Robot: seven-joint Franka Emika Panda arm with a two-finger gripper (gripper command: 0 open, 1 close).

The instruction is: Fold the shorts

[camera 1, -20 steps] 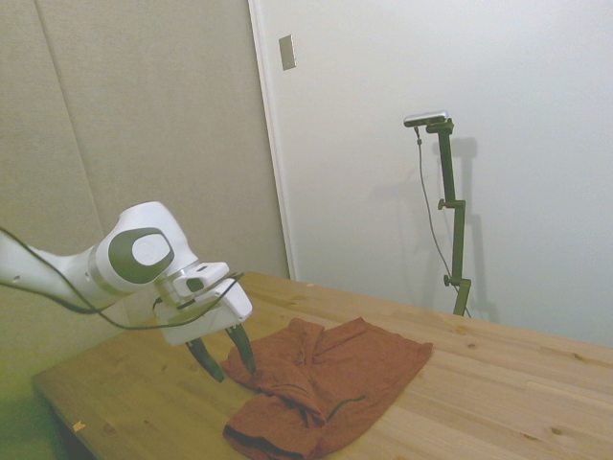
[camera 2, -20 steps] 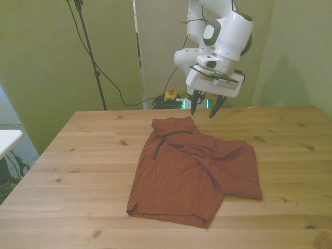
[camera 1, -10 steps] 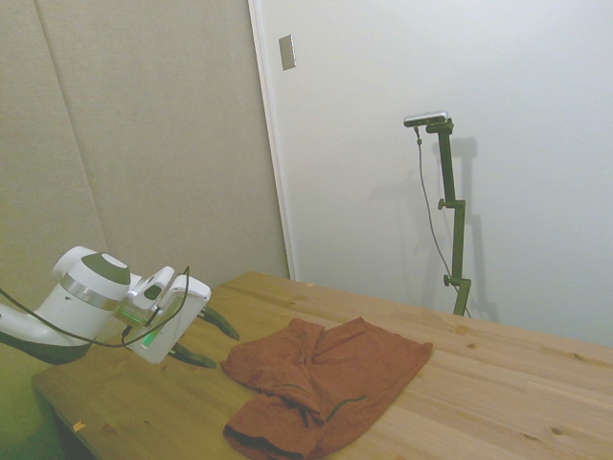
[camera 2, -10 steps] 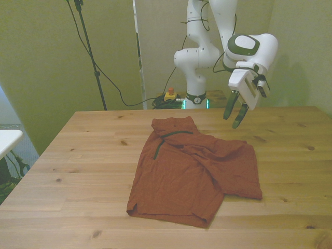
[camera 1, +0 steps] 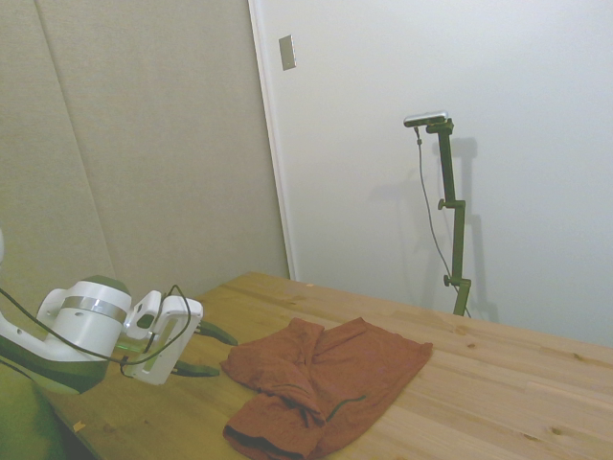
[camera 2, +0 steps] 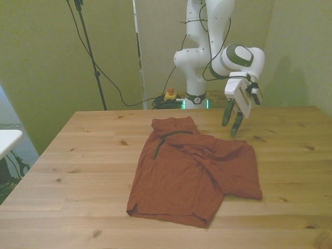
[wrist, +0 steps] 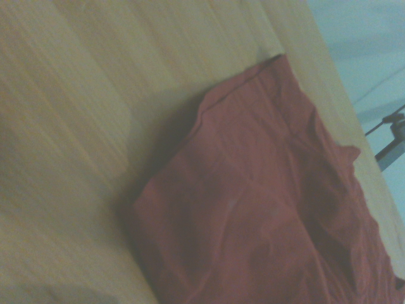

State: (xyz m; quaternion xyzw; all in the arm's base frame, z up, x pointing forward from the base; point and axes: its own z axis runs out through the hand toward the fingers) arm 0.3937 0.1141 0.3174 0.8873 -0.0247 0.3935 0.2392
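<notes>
**Desk:** What does the wide shot give us?

**Photographer:** A pair of rust-orange soft fabric shorts (camera 2: pixel 194 174) lies spread and rumpled on a light wooden plank table (camera 2: pixel 78 171), roughly at the middle of the tabletop. Dark edging (camera 2: pixel 157 149) runs along a seam near the end toward the table's far edge. In the front view, the part nearest the camera lies fairly flat, while the far end is bunched into ridges.

**Desk:** And the machine?

**Photographer:** The white Franka arm's two-finger gripper (camera 2: pixel 232 119) hangs above the table toward the front view's right, near the shorts' far corner but not touching the cloth. Its dark fingers (camera 2: pixel 236 123) stand parted, with a clear gap between them and nothing held. They are tilted well away from straight down, toward the garment.

**Desk:** Does the side camera agree?

**Photographer:** Yes. There the gripper (camera 1: pixel 215 352) sits low at the picture's left, just beside the edge of the shorts (camera 1: pixel 330 381), its fingers spread and reaching level toward the fabric, clear of it. The cloth shows a heaped fold at the near end of the table (camera 1: pixel 498 393).

**Desk:** Anything from the wrist lens?

**Photographer:** A soft, blurred close view: a corner of the shorts (wrist: pixel 266 202) with creases across it, lying on bare wood grain (wrist: pixel 76 126).
</notes>
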